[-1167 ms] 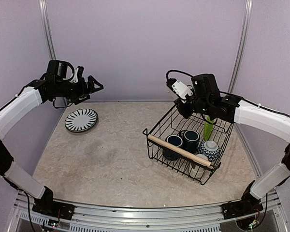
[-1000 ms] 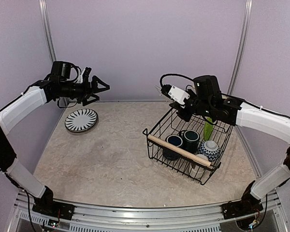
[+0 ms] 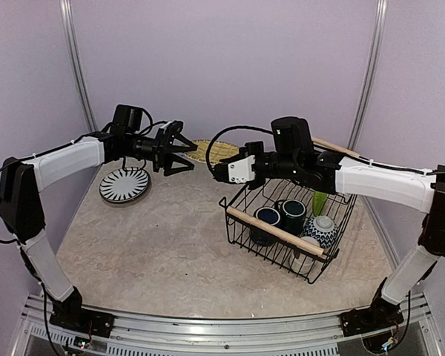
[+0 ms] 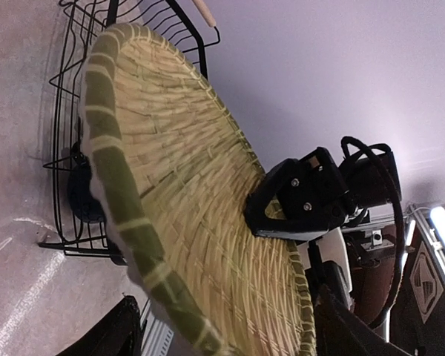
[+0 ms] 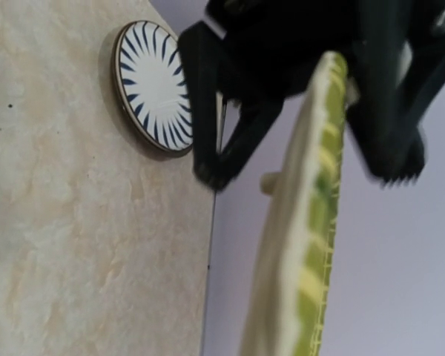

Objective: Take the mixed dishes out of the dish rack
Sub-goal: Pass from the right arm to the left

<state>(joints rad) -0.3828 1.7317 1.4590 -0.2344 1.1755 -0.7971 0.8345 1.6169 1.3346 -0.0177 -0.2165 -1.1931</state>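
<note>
My right gripper [image 3: 219, 169] is shut on the rim of the tan lattice plate [image 3: 208, 151] and holds it in the air left of the dish rack [image 3: 238, 200]. My left gripper [image 3: 185, 153] is open, with its jaws on either side of that plate [image 4: 185, 185] and not touching it. In the right wrist view the plate [image 5: 304, 245] is edge-on and my own fingers are hidden. The rack holds two dark blue mugs [image 3: 268, 216] [image 3: 293, 211], an upright lime green plate [image 3: 320, 199] and the blue-white bowl [image 3: 321, 229]. The small metal cup is not clear.
A white plate with dark blue radial stripes [image 3: 124, 184] lies flat on the table at the far left, also in the right wrist view [image 5: 152, 85]. The rack's near wooden handle [image 3: 276, 232] crosses above the mugs. Purple walls close the back and sides.
My right arm lifted the tan plate out of the rack and carried it left. My left arm swung right and down until its open jaws straddle the plate.
</note>
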